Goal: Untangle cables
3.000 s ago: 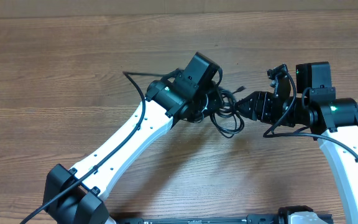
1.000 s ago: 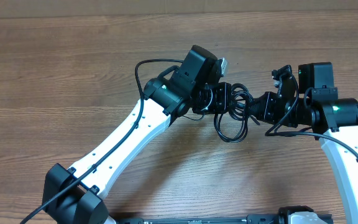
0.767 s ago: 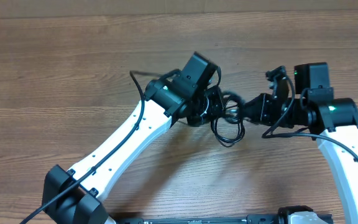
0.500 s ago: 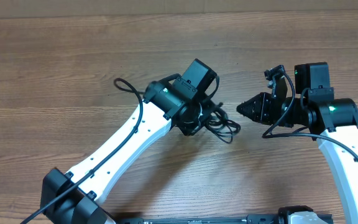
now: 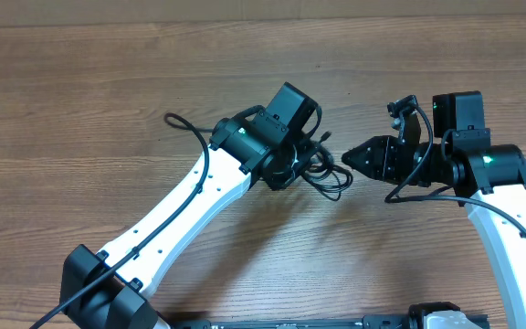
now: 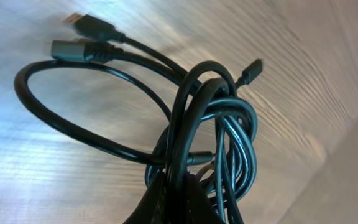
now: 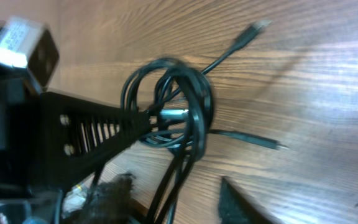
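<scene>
The cables (image 5: 329, 177) are a small knot of thin black cords hanging from my left gripper (image 5: 301, 166), which is shut on a few strands. In the left wrist view the loops of the cables (image 6: 216, 118) fan out above the left gripper (image 6: 178, 199), with plug ends at the upper left and upper right. My right gripper (image 5: 352, 157) stands just right of the knot, apart from it. In the right wrist view the right gripper (image 7: 179, 202) is open, two loose strands of the cables (image 7: 179, 106) run between its fingers, and the slotted left finger (image 7: 98, 130) points towards the knot.
The wooden table (image 5: 80, 91) stretches all round. The left arm's own thick black wire (image 5: 185, 128) loops out to the left of its wrist. The right arm's wire (image 5: 418, 187) hangs below its wrist.
My right gripper has let go of the cables and opened. The left gripper has drawn the knot leftward, so a gap now shows between the two grippers.
</scene>
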